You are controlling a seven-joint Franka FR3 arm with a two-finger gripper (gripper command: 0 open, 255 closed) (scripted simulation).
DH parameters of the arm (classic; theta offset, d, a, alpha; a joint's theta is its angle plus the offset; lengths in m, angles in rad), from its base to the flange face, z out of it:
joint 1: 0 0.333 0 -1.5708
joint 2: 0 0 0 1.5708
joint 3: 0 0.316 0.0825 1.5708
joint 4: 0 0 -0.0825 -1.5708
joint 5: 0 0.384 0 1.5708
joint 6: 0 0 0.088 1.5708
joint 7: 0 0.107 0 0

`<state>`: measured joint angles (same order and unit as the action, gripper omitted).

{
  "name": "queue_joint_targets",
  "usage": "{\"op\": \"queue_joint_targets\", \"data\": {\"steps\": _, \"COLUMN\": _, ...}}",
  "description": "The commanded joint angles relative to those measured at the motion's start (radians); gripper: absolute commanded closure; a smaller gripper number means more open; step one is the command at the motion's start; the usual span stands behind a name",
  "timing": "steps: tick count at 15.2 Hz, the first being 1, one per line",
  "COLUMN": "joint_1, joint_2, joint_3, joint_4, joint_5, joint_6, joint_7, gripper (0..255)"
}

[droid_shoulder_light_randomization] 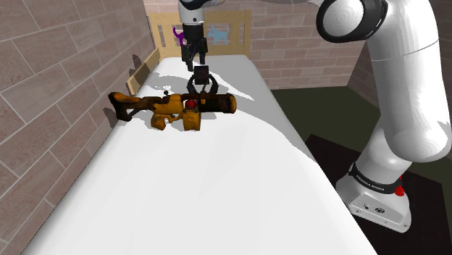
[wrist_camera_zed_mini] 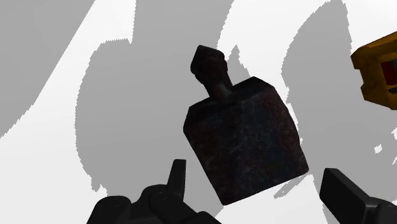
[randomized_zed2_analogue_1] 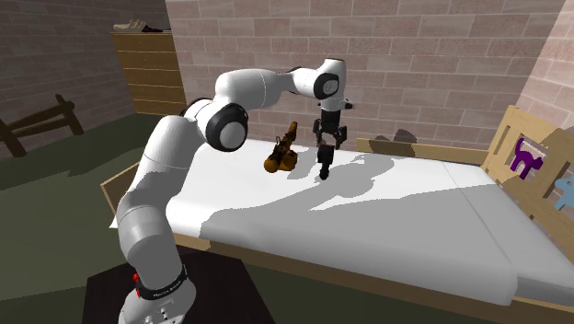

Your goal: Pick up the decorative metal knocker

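White bed (droid_shoulder_light_randomization: 217,188) between brick walls. An orange toy gun (droid_shoulder_light_randomization: 174,109) lies across it. The dark knocker (droid_shoulder_light_randomization: 201,81) sits just behind the gun's barrel. The gripper (droid_shoulder_light_randomization: 194,59) hangs above the knocker, fingers spread, clear of it. Headboard (droid_shoulder_light_randomization: 235,32) well behind the gun

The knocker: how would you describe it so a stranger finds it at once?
Find the white bed, then the long orange toy gun lying on it. Next to the gun, under the open black pincer, is the knocker: small and almost black.
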<state>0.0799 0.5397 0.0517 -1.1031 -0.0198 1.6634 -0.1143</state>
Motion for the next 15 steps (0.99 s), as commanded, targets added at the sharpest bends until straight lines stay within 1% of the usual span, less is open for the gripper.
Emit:
{"op": "queue_joint_targets", "data": {"steps": 1, "joint_1": -0.001, "joint_2": -0.003, "joint_3": 0.000, "joint_4": -0.030, "joint_5": 0.000, "joint_6": 0.028, "joint_7": 0.000, "gripper": 0}}
{"op": "queue_joint_targets", "data": {"steps": 2, "joint_1": -0.001, "joint_2": -0.007, "joint_3": 0.000, "joint_4": -0.058, "joint_5": 0.000, "joint_6": 0.052, "joint_7": 0.000, "gripper": 0}}
{"op": "queue_joint_targets", "data": {"steps": 4, "joint_1": -0.001, "joint_2": -0.007, "joint_3": 0.000, "joint_4": -0.058, "joint_5": 0.000, "joint_6": 0.052, "joint_7": 0.000, "gripper": 0}}
{"op": "queue_joint_targets", "data": {"steps": 5, "joint_1": -0.002, "joint_2": -0.008, "joint_3": 0.000, "joint_4": -0.060, "joint_5": 0.000, "joint_6": 0.053, "joint_7": -0.001, "gripper": 255}}
{"op": "queue_joint_targets", "data": {"steps": 14, "joint_1": -0.001, "joint_2": -0.007, "joint_3": 0.000, "joint_4": -0.058, "joint_5": 0.000, "joint_6": 0.052, "joint_7": 0.000, "gripper": 255}}
{"op": "queue_joint_targets", "data": {"steps": 15, "joint_1": -0.001, "joint_2": -0.005, "joint_3": 0.000, "joint_4": -0.041, "joint_5": 0.000, "joint_6": 0.037, "joint_7": 0.000, "gripper": 255}}
